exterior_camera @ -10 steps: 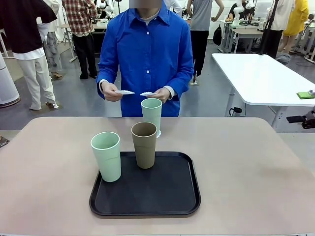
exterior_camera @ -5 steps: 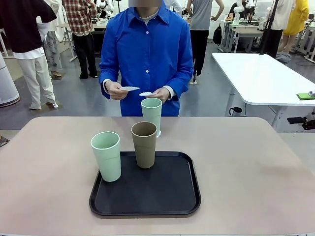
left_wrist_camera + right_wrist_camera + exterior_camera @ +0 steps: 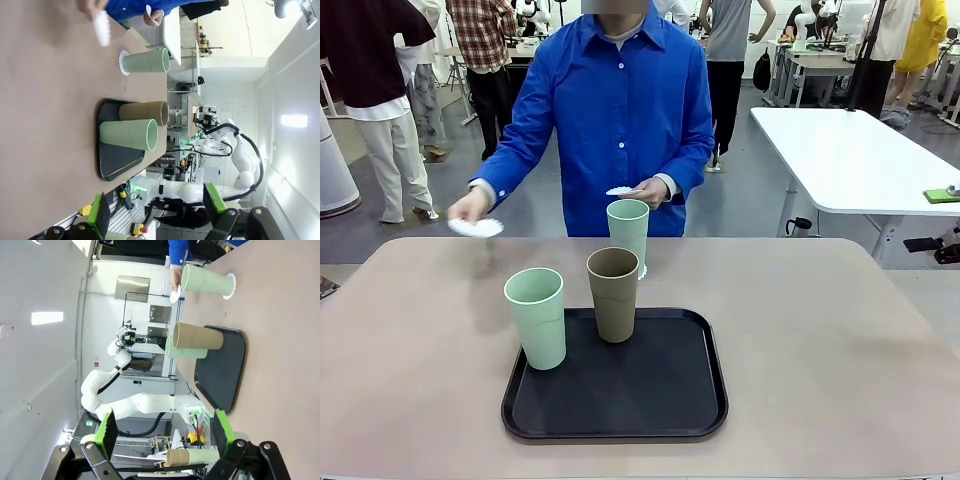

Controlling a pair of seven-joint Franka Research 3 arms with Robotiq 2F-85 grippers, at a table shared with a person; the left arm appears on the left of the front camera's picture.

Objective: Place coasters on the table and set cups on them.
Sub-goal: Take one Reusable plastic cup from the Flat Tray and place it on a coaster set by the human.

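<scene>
Three cups (image 3: 613, 300) stand upright before you. The far mint cup (image 3: 628, 232) sits on the table (image 3: 840, 330) beyond the black tray (image 3: 660, 400), near the middle of the far edge. The lace rim of the coaster under it (image 3: 642, 272) peeps out at its base. The brown cup (image 3: 613, 285) stands on the tray by its far rim. The near mint cup (image 3: 536, 317) stands on the tray too, against the rim on the robot's left, with a small gap between it and the brown one.

Two more coasters are with the person in the blue shirt (image 3: 620, 110) at the far side. The outstretched hand (image 3: 468, 205) holds one coaster (image 3: 477, 228), blurred, out toward the robot's left by the table's far edge. It is in the air, not touching the tabletop. The other hand (image 3: 647, 192) holds the last coaster (image 3: 618, 191) flat in the air, just beyond the far mint cup's mouth.

Your left gripper (image 3: 157, 212) has its jaws spread wide with nothing between the green pads (image 3: 212, 197), and it hangs well back from the tray. Your right gripper (image 3: 165, 432) is likewise wide apart and holds nothing, well short of the cups.
</scene>
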